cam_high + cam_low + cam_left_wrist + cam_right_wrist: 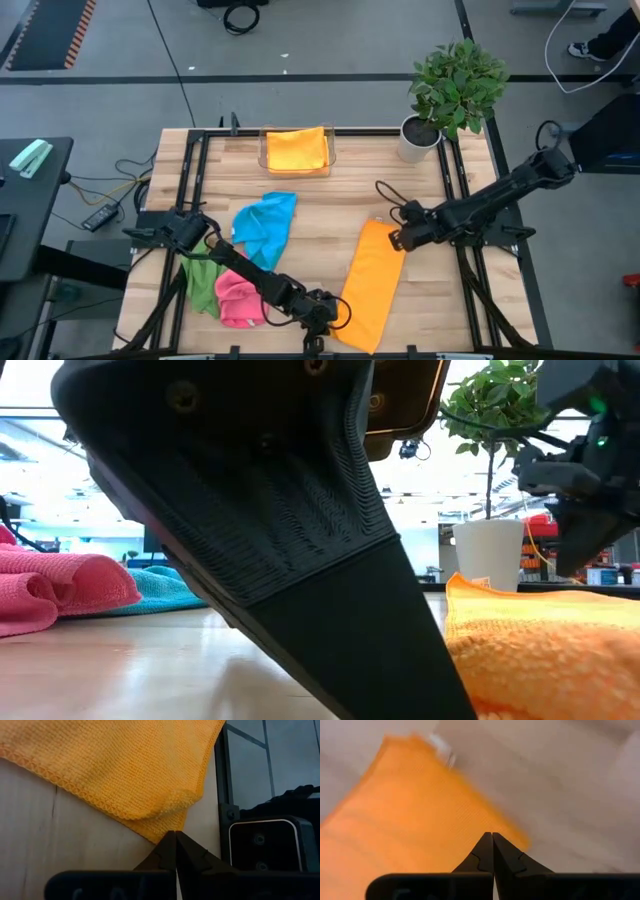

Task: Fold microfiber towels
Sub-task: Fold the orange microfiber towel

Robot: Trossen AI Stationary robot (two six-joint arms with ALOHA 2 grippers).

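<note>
The long orange towel (pixel 371 285) lies lengthwise between both grippers: left gripper (pixel 335 312) at its near corner, right gripper (pixel 397 238) at its far end, both jaws pressed together, empty.

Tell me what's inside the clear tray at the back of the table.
A folded orange towel fills the clear tray. Whether anything lies beneath it is hidden.
</note>
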